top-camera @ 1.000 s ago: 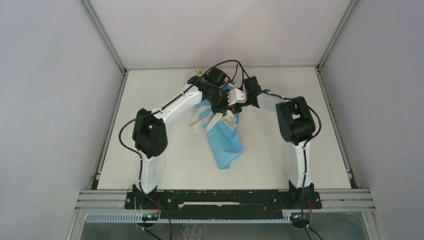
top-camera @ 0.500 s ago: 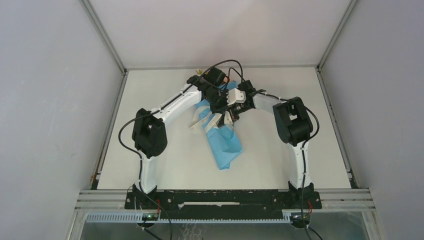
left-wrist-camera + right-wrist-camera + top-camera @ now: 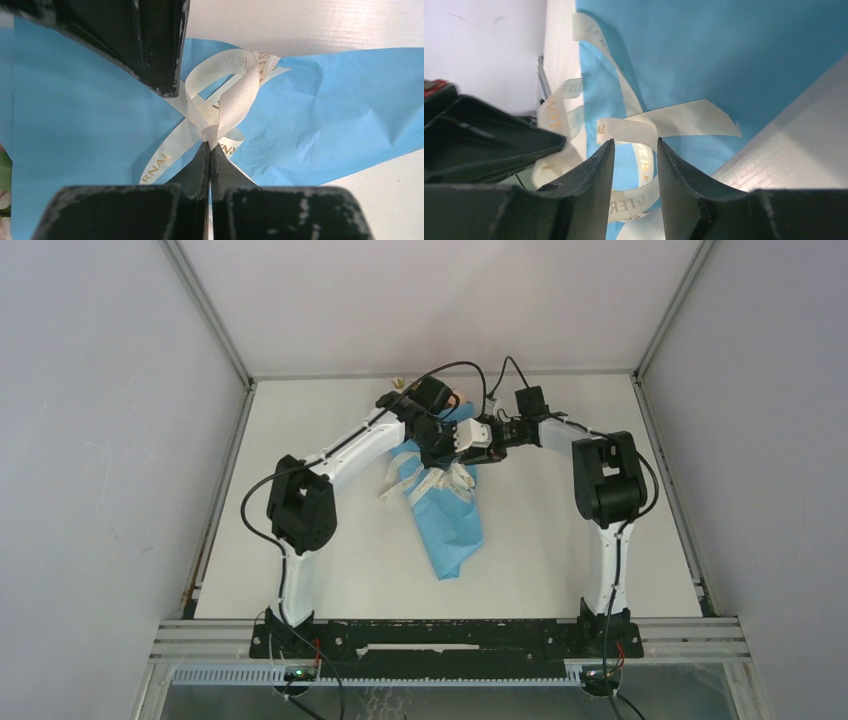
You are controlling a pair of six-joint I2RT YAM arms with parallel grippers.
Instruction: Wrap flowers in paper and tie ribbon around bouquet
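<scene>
**Fig.** White table [image 3: 560, 540] inside grey walls [image 3: 100, 460], top view. The bouquet [image 3: 452, 525] is a light-blue paper cone lying flat at centre-rear. Its narrow end points toward the arm bases; its wide end is behind the grippers and partly hidden there. The ribbon [image 3: 398, 472], cream w/ gold lettering, crosses the cone's upper part. Loose loops spill onto the table to the cone's left.

L wrist view: the ribbon strands cross on the creased paper [image 3: 325, 115], w/ one loop standing above the crossing. The L gripper [image 3: 210, 148] is clenched on the ribbon at that crossing, tips pressed together.

R wrist view: the R gripper [image 3: 634, 155] is released, jaws apart. A lettered strand of ribbon runs through the gap and is not pinched. One cut tail lies flat on the paper, just beyond the tips, reaching toward the paper's edge.

The two grippers sit just beside each other over the crossing, approx. tip to tip. Both arms reach inward from either side of the cone.
</scene>
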